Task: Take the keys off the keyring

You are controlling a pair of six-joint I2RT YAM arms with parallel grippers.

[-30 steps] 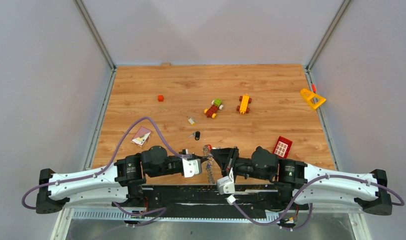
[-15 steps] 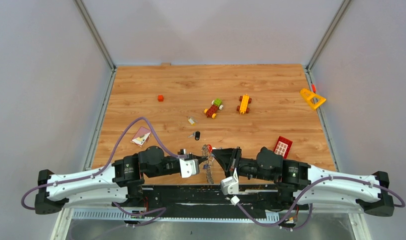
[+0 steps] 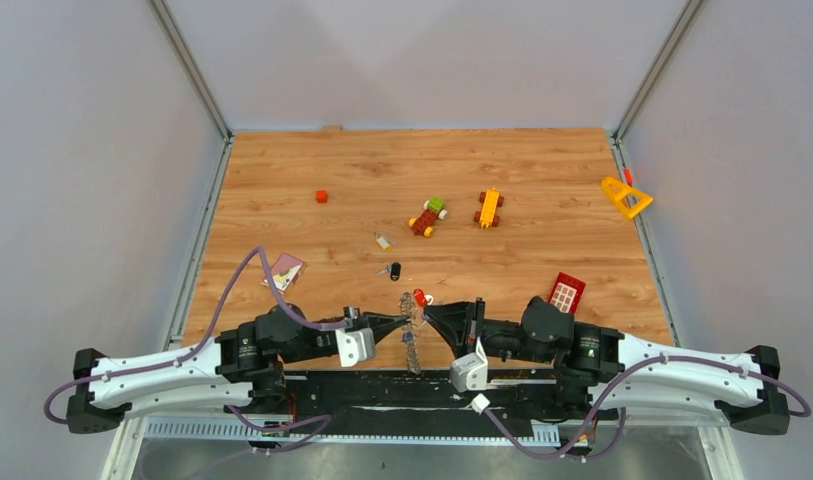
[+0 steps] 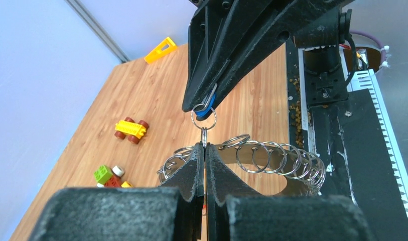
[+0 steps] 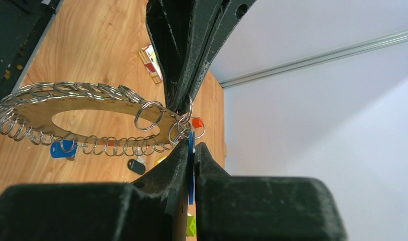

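No text, number, brand or sign is legible to us in any of the three views. The pink-and-white card [image 3: 284, 271] on the table carries some print, but it is too small to resolve. From overhead, we note small pale marks on the left arm's motor housing [image 3: 246, 347] and the right arm's motor housing [image 3: 588, 346], possibly labels, which we cannot read.

Left arm [image 3: 172, 365] and right arm [image 3: 672, 365] reach inward along the tabletop's [image 3: 312, 160] near edge; left tool [image 3: 406, 322] and right tool [image 3: 429, 310] meet tip-to-tip, both clamped closed.
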